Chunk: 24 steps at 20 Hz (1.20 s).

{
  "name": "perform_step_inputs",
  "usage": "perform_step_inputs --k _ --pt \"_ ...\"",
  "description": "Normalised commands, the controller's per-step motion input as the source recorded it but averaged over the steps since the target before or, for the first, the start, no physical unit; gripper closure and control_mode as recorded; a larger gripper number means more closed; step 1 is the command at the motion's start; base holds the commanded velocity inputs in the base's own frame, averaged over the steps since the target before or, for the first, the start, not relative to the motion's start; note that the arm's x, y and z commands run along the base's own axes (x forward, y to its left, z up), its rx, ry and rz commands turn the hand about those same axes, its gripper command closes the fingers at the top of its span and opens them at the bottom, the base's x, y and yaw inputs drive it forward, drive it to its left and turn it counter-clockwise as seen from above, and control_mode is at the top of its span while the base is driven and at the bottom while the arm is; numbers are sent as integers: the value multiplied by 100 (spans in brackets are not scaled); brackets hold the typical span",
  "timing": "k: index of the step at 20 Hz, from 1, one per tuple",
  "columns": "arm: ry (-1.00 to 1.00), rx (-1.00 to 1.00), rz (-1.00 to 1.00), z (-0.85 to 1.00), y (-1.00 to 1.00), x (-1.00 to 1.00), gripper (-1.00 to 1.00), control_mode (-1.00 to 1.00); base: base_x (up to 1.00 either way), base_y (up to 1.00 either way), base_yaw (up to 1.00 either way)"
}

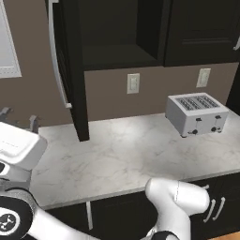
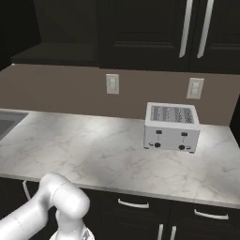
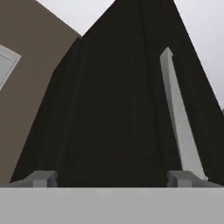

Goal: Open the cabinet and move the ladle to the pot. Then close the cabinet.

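The black wall cabinet [image 1: 117,51] stands open, its door [image 1: 75,79] swung out toward me over the counter. Its long silver handle [image 1: 56,61] runs down the door's left face. My gripper [image 1: 18,118] is low at the left, below and left of that door, pointing up with its jaws open and nothing between them. In the hand view the gripper [image 3: 111,179] looks up the dark door [image 3: 113,100], with the handle [image 3: 179,122] rising over the right fingertip [image 3: 181,178]. The cabinet's dark opening [image 2: 51,28] also shows from the right. The ladle and the pot are out of view.
A white toaster [image 1: 197,115] sits on the marble counter [image 1: 122,154] at the right, also seen in the right base view [image 2: 171,126]. Wall outlets [image 1: 133,83] are on the brown backsplash. Closed black doors with silver handles [image 2: 187,28] hang above the toaster. A sink edge [image 2: 7,123] lies far left.
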Motion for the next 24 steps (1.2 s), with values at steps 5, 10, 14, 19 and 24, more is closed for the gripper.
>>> perform_step_inputs --k 5,10,14,19,24 --pt "0 -5 -23 0 9 100 -100 -100 0 0 0" --pt "0 -3 -29 2 2 100 -100 -100 0 0 0" --pt "0 -3 -27 9 3 98 -100 -100 0 0 0" --pt "-2 0 -14 37 -40 31 -100 -100 0 0 0" --pt "-10 0 -6 60 -89 -8 -100 -100 0 0 0"
